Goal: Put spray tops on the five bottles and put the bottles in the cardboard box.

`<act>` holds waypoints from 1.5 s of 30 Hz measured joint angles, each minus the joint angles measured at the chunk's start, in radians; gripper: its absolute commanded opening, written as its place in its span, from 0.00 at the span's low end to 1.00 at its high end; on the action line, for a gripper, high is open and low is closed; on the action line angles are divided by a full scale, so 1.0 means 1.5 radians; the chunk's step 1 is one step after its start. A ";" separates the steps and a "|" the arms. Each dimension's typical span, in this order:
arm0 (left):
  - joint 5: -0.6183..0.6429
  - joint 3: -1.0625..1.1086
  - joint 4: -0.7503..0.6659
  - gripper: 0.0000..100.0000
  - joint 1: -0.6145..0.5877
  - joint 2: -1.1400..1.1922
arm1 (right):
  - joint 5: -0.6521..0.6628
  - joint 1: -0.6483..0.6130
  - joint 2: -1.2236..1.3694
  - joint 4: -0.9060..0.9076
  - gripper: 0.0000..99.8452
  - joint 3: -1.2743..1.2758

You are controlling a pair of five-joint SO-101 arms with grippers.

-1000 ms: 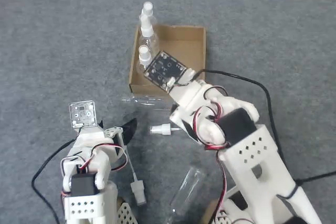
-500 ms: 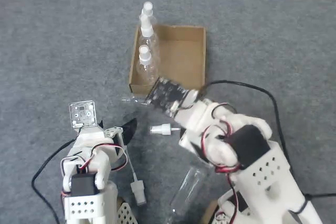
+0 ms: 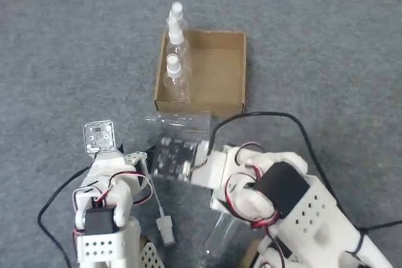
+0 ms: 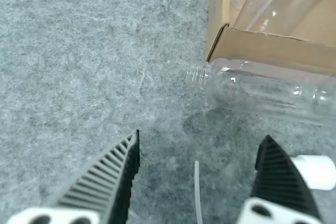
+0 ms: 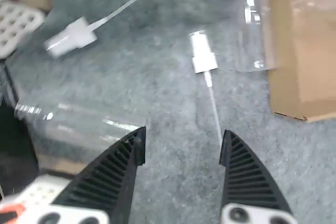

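Starting from the cardboard box [image 3: 233,67] in the high view, I see capped bottles [image 3: 174,78] lined along its left wall, their white tops pointing away from the arms. I can't count them for certain. Just outside the box's near wall lies an uncapped bottle [image 3: 182,122], on its side and parallel to that wall. My left wrist view shows its open neck sticking out past the box corner. The body is just beside the cardboard, but I cannot tell if it touches.

A loose spray top [image 5: 202,59] lies on the grey table [image 3: 75,61] a little nearer the arms, with its thin tube trailing toward my right gripper [image 5: 184,134]. That claw is part open, with its fingers on either side of the tube's end and nothing grasped between them. In the high view the right arm's wrist board covers this spot, between the uncapped bottle and the left arm.

My left gripper [image 4: 201,137] is fully open. It hangs over the end of a spray top's thin tube, short of the uncapped bottle's neck and holds nothing. The white head of the loose spray top sits just beside one of its fingers.

Farther out, a second spray top [image 3: 165,227] lies beside the left arm's base, its tube pointing toward the box. A second empty bottle [image 3: 221,235] lies on its side near the right arm's base, partly under that arm.
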 measured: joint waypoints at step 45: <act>0.000 0.000 0.000 0.33 0.000 0.000 | 0.231 -0.235 -0.004 -0.091 0.18 0.283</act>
